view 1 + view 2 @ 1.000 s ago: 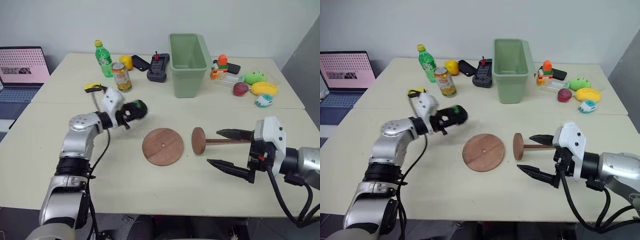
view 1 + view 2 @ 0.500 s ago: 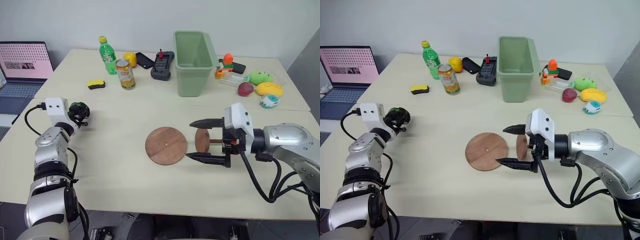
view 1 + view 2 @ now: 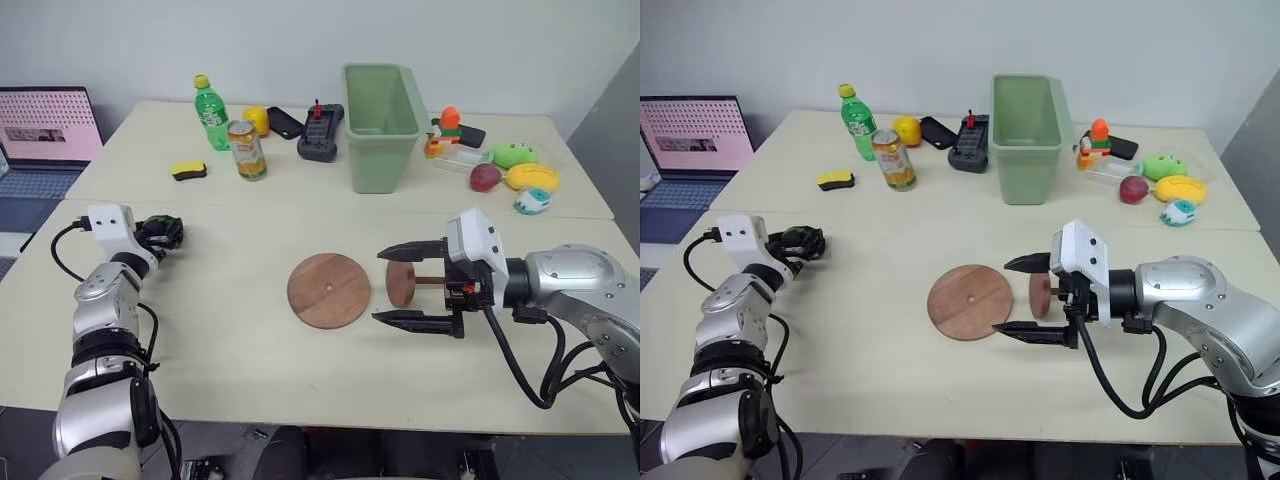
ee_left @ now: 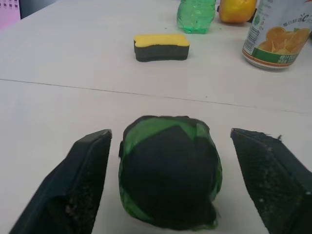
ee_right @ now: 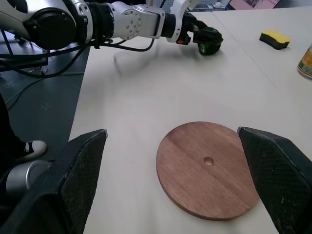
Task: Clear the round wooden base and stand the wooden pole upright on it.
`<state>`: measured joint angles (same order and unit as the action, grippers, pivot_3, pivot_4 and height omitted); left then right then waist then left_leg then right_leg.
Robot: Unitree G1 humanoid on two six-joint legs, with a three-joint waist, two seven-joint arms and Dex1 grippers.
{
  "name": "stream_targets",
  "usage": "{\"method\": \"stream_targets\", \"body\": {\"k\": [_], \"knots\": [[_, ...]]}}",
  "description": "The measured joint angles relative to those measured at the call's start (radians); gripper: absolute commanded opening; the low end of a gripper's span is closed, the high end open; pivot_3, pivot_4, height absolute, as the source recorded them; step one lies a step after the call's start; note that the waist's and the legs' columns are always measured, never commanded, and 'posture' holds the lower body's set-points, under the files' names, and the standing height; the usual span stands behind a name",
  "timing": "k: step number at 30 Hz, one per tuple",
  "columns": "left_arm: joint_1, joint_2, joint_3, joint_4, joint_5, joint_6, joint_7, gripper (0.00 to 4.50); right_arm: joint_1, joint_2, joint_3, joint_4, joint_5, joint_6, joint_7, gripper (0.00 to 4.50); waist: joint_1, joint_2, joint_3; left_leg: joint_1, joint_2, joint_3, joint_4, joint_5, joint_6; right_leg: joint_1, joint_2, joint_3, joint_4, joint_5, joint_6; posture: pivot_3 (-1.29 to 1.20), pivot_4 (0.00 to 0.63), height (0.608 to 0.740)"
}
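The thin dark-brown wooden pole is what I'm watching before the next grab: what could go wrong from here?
1. The thin dark-brown wooden pole lies flat below the open right hand; its end disc could roll away when pinched.
2. The flat round wooden base sits close beside it and may get nudged.
3. The green-and-black ball sits loose between the open left hand and could roll.
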<state>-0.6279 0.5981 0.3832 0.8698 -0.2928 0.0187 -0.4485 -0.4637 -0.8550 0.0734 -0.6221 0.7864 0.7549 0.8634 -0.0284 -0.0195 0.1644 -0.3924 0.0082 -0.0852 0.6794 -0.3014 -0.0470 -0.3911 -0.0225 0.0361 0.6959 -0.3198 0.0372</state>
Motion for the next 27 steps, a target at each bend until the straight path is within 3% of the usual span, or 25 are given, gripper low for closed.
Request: {"method": "stream_targets", "body": {"k": [9, 12, 17, 19, 22, 24, 27], "knots": [[0.070, 0.001, 0.022, -0.146, -0.023, -0.004, 0.002, 4.47, 0.001, -0.001, -0.019, 0.005, -0.018, 0.000, 0.001, 4.50, 0.000, 0.000, 0.000, 0.000, 0.000, 0.000, 0.000, 0.000, 0.000, 0.000, 0.000, 0.002, 0.000, 0.000, 0.000, 0.00, 0.150, 0.740], [0.117, 0.013, 0.048, -0.274, -0.042, 0.000, 0.004, 4.47, 0.010, -0.009, -0.053, 0.008, -0.018, 0.000, 0.000, 4.50, 0.000, 0.000, 0.000, 0.000, 0.001, 0.000, 0.000, 0.001, -0.001, -0.001, 0.000, 0.002, 0.000, 0.000, 0.000, 0.00, 0.150, 0.740], [0.246, 0.079, 0.040, -0.642, -0.155, 0.169, -0.112, 4.47, 0.117, -0.056, -0.223, 0.010, -0.006, 0.021, -0.031, 4.50, 0.009, -0.001, 0.000, -0.002, 0.000, -0.001, 0.000, 0.000, 0.000, 0.000, -0.001, 0.003, -0.001, 0.000, 0.000, 0.00, 0.150, 0.740], [0.286, 0.145, -0.043, -0.814, -0.213, 0.291, -0.234, 4.47, 0.177, -0.115, -0.311, 0.016, -0.011, 0.035, -0.030, 4.50, 0.017, 0.000, 0.000, 0.000, -0.001, -0.001, 0.000, 0.000, 0.000, 0.002, -0.001, 0.003, -0.001, 0.000, 0.000, 0.00, 0.150, 0.740], [0.295, 0.198, -0.157, -0.960, -0.252, 0.391, -0.356, 4.47, 0.226, -0.168, -0.345, 0.013, -0.029, 0.037, -0.009, 4.50, 0.019, 0.000, 0.000, 0.003, -0.001, 0.002, -0.001, 0.000, 0.001, 0.003, 0.001, 0.004, 0.000, 0.000, 0.000, 0.00, 0.150, 0.740], [0.295, 0.258, -0.285, -1.069, -0.258, 0.443, -0.484, 4.47, 0.260, -0.258, -0.306, 0.017, -0.088, 0.038, 0.022, 4.50, 0.017, 0.002, 0.001, 0.005, 0.000, 0.005, -0.002, 0.000, 0.001, 0.003, 0.004, 0.004, 0.000, 0.000, 0.000, 0.00, 0.150, 0.740], [0.241, 0.257, -0.417, -1.146, -0.259, 0.482, -0.594, 4.47, 0.221, -0.310, -0.184, 0.045, -0.187, 0.023, 0.041, 4.50, 0.008, 0.002, 0.001, 0.008, 0.001, 0.007, -0.002, -0.001, 0.001, 0.004, 0.004, 0.005, 0.001, 0.000, 0.000, 0.00, 0.150, 0.740]]}}
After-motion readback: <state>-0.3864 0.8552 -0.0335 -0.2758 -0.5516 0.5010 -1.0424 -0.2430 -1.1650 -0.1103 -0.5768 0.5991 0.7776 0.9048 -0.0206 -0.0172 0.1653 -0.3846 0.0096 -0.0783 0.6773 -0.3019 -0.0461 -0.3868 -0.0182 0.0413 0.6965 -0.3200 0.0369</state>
